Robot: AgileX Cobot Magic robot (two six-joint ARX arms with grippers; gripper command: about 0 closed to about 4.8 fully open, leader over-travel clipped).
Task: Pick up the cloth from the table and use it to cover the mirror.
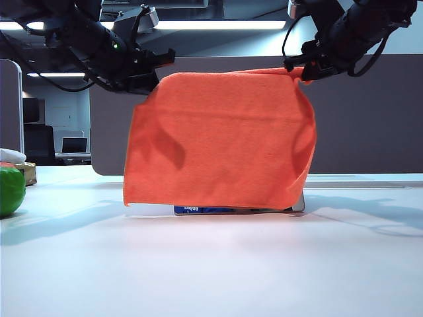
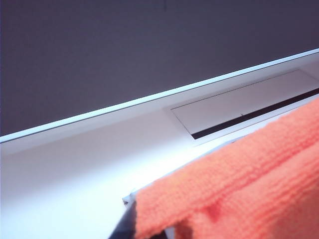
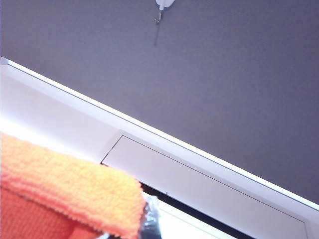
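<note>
Bare white bench point(image 1: 211, 277) fills the foreground of your exterior view, with a green object point(image 1: 10, 190) at its left edge. Behind it the cloth point(image 1: 221, 142) hangs like a curtain over the mirror point(image 1: 297, 203), of which you see only a sliver of the lower corner and the base strip poking out underneath. Your left pincer point(image 1: 155, 69) is clenched on the cloth's upper left corner, and your right pincer point(image 1: 305, 66) is clenched on the upper right corner, both above the mirror's top edge. A grey partition point(image 1: 370, 119) stands behind.

Through your left wrist view, the cloth point(image 2: 249, 189) bunches close to the lens, with the bench point(image 2: 75, 174) and the partition point(image 2: 124, 50) beyond; the pincer's own tips are just visible there, dark and blurred.

Your right wrist view shows the same: a folded orange corner point(image 3: 60, 194) close to the lens, and the bench point(image 3: 50, 119) beyond.

Expect the cloth to be light, limp and a bit grippy; it sags wherever unsupported. Corner holds suit it, keeping the top edge taut. The mirror is likely fragile and easily tipped, so I'd avoid dragging fabric across it.
</note>
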